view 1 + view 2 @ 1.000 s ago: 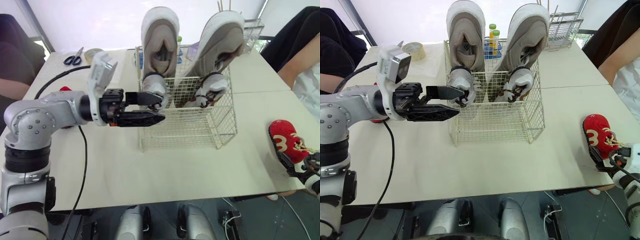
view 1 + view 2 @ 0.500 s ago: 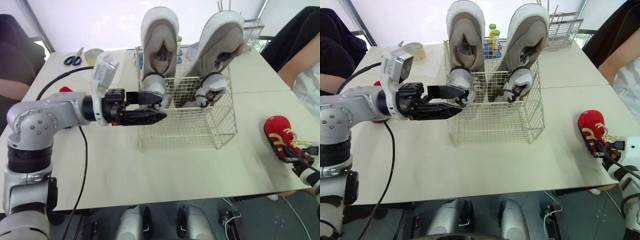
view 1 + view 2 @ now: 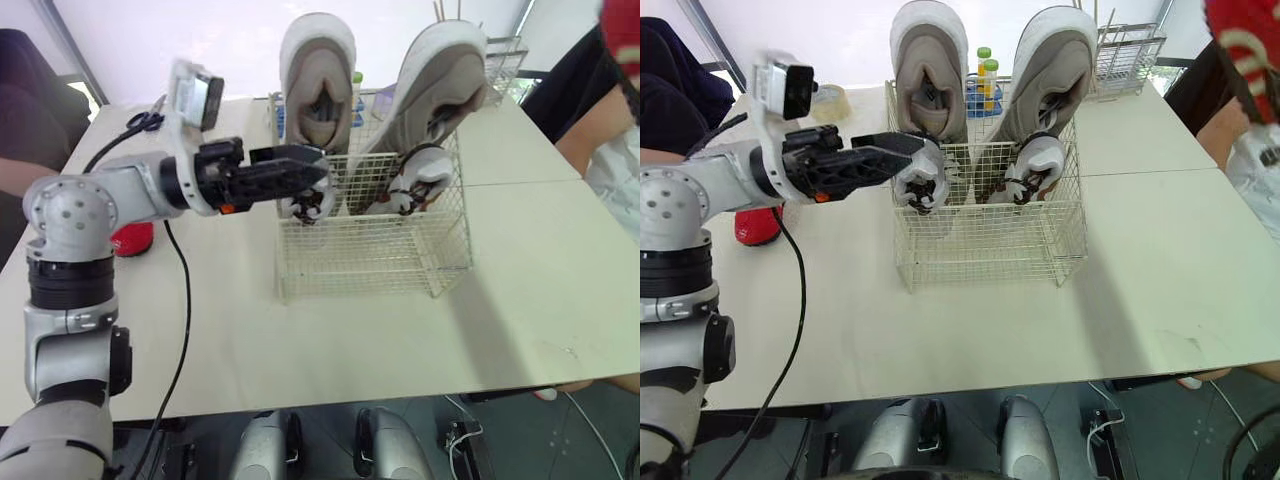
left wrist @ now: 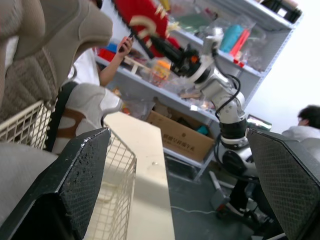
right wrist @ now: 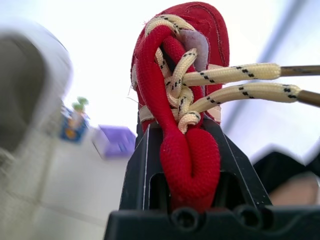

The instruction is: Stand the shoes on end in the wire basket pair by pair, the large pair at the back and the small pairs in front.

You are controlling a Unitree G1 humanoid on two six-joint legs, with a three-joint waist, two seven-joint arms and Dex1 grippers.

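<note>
Two large beige shoes (image 3: 318, 70) (image 3: 440, 80) stand on end at the back of the wire basket (image 3: 370, 260). My left gripper (image 3: 312, 168) is open at the basket's left top rim, just in front of the left shoe's heel, with nothing between its fingers. High at the far right, my right gripper (image 5: 187, 145) is shut on a small red shoe (image 3: 1240, 40), pinching the sides of its heel collar. The left wrist view also catches that red shoe (image 4: 142, 22) held up in the air. A second red shoe (image 3: 758, 225) lies on the table to the left, beside my left arm.
Scissors (image 3: 145, 120) and a tape roll (image 3: 830, 98) lie at the table's back left. Green-capped bottles (image 3: 986, 68) and a small wire rack (image 3: 1130, 45) stand behind the basket. A person's arm (image 3: 590, 130) is at the right, another person at the far left. A black cable (image 3: 180, 330) trails over the table.
My right gripper has shut on the red shoe at the table's front right edge and lifted it high. My left gripper has risen to the basket rim, uncovering the other red shoe.
</note>
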